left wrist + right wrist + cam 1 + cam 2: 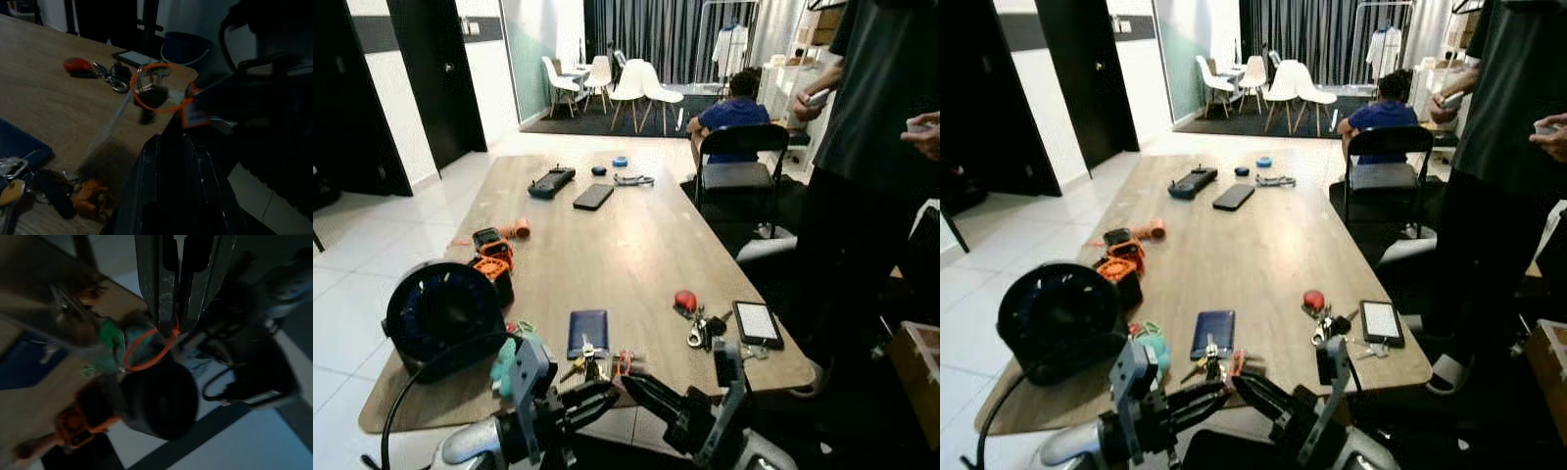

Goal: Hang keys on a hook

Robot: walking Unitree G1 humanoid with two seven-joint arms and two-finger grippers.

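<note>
At the near edge of the desk [636,245] the two tools meet tip to tip. The right tool [628,377] has its fingers pressed together on an orange loop [146,351], clamped just at the fingertips [168,308]. The left tool [607,390] points toward it; whether its fingers are apart or together cannot be told from these dim views. Through the left wrist view the orange ring [159,90] hangs blurred above the desk edge.

Just beyond the tools, a bunch of keys [585,360] lies on the desk, touching the near end of a dark blue wallet [588,331]. To the right, a second bunch with a red fob [685,301] lies beside a small tablet [757,322]. To the left stands a round black fan [440,313], with an orange-and-black device [492,257] behind it.

Farther up the desk lie a black phone [593,196] and a game controller [551,181]. A person in dark clothes [871,147] stands at the right side, near a black chair [740,166].
</note>
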